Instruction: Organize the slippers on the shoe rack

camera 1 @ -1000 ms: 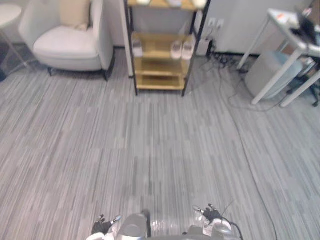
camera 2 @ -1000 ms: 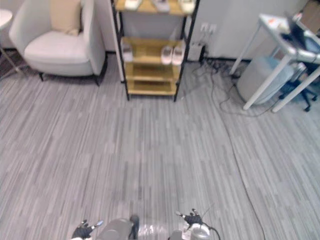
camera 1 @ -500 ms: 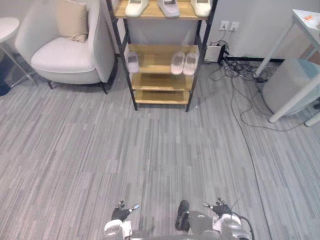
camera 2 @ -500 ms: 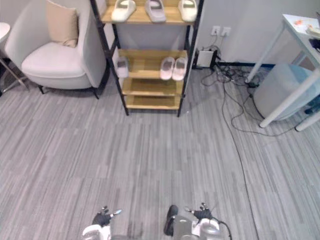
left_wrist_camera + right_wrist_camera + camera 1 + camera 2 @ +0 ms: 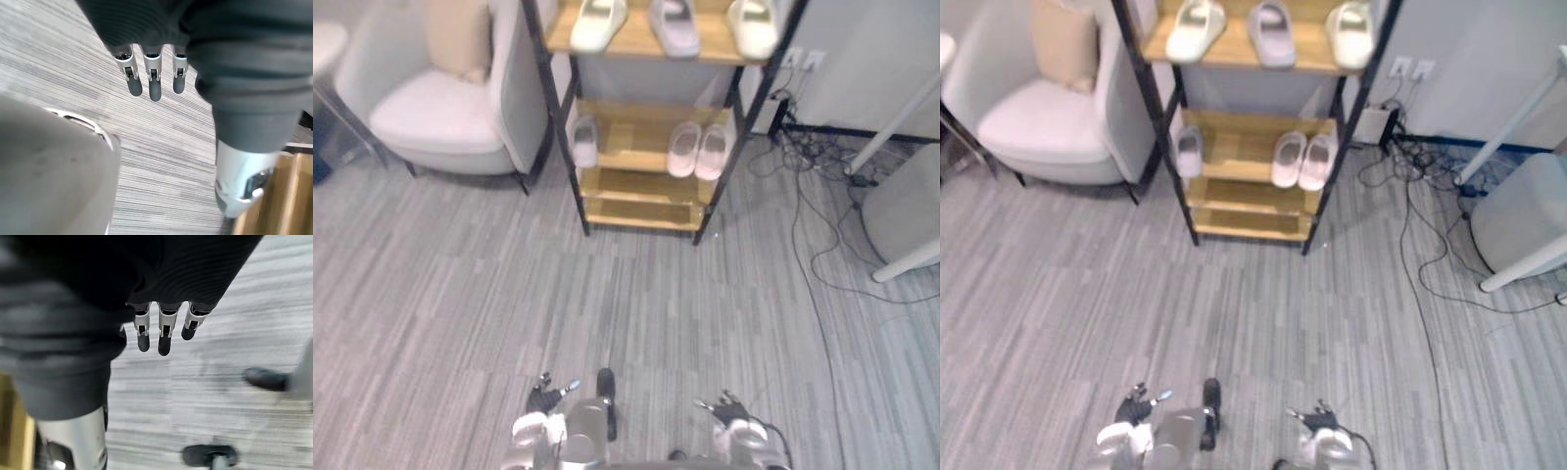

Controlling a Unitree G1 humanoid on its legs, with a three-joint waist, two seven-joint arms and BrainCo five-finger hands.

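Note:
A shoe rack [image 5: 636, 129] with a black frame and wooden shelves stands ahead on the grey carpet. Its upper shelf holds a cream slipper [image 5: 597, 20], a lavender slipper [image 5: 674, 20] and another cream slipper [image 5: 752, 25]. On the shelf below, a single pale slipper [image 5: 585, 141] sits at the left and a pale pair [image 5: 697, 151] at the right. The two lowest shelves [image 5: 641, 186] are bare. My left hand [image 5: 545, 399] and right hand [image 5: 729, 409] hang low, far from the rack. Both are open with nothing in them; the left hand [image 5: 154, 78] and right hand [image 5: 164, 330] have straight fingers over the carpet.
A white armchair [image 5: 450, 113] with a beige cushion stands left of the rack. Cables [image 5: 822, 196] trail over the floor right of it, by a wall socket. A white table leg [image 5: 906, 266] and a grey rounded bin [image 5: 906, 206] stand at the far right.
The camera has moved nearer the rack, which now looks larger and more central. Both hands stay low and empty.

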